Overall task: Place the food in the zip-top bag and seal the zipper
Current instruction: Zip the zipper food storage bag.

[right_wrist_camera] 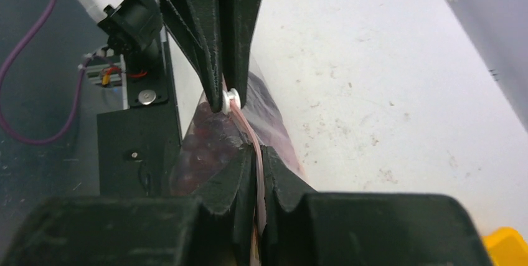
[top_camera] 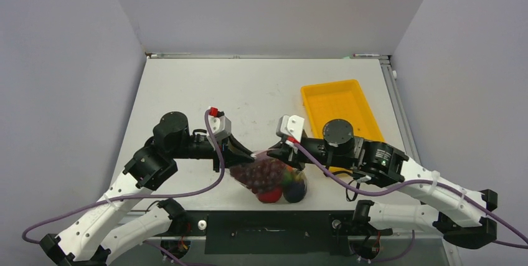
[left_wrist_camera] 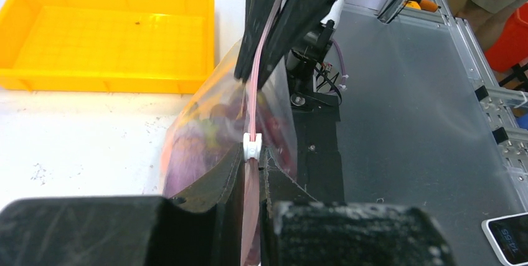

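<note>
1. Pinches zipper with left tool, pressed together on the pink strip right behind the white slider.
2. Pinches same zipper with right tool, likewise pressed together on the strip, near left tool.
3. Holds strip straight between both tools, tips facing each other, near but apart.
4. Hangs bag by its mouth under the tools, at near edge of desk, between the arms.
5. Carries food inside bag: dark red, purple, red and green-yellow pieces, bunched low.
6. Has yellow tray on desk, right of bag, well apart, behind right arm.
7. Cannot tell sealed or unsealed past the slider.
</note>
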`<state>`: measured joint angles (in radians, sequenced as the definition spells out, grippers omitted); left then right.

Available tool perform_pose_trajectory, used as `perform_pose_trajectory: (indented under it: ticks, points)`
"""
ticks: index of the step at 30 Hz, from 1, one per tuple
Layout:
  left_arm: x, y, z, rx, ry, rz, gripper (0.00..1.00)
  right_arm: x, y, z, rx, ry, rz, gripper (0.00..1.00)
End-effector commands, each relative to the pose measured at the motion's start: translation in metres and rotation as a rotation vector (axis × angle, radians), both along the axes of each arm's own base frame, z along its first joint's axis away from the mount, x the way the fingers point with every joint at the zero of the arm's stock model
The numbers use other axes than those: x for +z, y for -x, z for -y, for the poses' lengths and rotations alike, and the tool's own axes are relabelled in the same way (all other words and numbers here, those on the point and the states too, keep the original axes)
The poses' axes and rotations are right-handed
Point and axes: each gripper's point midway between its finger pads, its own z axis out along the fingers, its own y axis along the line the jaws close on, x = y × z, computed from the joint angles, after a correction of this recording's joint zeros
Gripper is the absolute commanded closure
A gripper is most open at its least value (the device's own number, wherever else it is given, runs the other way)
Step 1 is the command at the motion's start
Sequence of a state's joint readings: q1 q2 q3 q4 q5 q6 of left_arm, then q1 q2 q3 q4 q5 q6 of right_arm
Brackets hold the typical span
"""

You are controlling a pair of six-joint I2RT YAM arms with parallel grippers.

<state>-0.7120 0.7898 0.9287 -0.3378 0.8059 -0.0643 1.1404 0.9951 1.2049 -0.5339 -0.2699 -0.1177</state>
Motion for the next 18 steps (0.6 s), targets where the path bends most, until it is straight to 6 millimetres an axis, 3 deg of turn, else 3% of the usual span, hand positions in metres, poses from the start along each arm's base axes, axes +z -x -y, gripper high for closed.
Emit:
perform_pose_trajectory:
  ticks: [1, 9, 18]
  points:
    - [0.005, 0.003, -0.006, 0.013, -0.007, 0.028, 1.0, 0.086, -0.027, 0.031, -0.209, -0.299, 0.158, 0.95]
    - [-0.001, -0.003, -0.013, 0.078, -0.035, 0.038, 1.0, 0.101, -0.045, 0.055, -0.363, -0.38, 0.213, 0.95]
    - [-0.01, -0.016, -0.022, 0.175, -0.082, 0.039, 1.0, 0.099, -0.069, 0.078, -0.545, -0.402, 0.254, 0.95]
